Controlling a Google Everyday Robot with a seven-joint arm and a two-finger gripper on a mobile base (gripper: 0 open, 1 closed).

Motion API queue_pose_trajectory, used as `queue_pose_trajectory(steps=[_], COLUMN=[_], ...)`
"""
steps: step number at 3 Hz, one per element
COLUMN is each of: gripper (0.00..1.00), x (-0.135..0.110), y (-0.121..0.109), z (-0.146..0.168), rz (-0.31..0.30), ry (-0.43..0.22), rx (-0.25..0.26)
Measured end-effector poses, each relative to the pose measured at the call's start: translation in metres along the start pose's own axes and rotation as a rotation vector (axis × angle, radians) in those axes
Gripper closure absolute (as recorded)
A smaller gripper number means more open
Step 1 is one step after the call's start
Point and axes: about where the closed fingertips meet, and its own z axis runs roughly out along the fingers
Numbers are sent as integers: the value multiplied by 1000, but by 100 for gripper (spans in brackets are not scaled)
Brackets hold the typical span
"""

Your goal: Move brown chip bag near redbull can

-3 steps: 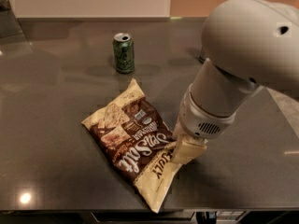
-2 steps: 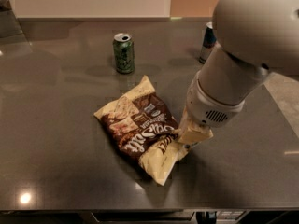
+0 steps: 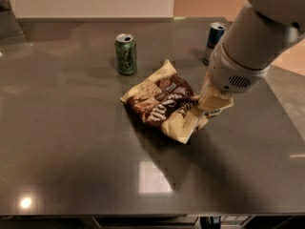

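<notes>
Camera view: gripper (image 3: 213,107) pinching cream end of brown chip bag (image 3: 161,104), near front of redbull can (image 3: 214,41), not beside yet. Watch your arm: may knock can; thin pinch may slip.

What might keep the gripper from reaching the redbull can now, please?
Probably nothing; likely yes. The gripper, shut on one end of the bag, is just in front of the redbull can, with bare table between; the green can stands aside.
</notes>
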Motion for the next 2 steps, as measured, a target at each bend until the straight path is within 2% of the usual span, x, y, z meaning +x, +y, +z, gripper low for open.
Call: queue_pose_trajectory(steps=[1, 2], gripper=[100, 100], x=[8, 20], y=[-38, -71], z=[-6, -7], rz=[-37, -99], ry=[-2, -18], rx=[37, 50])
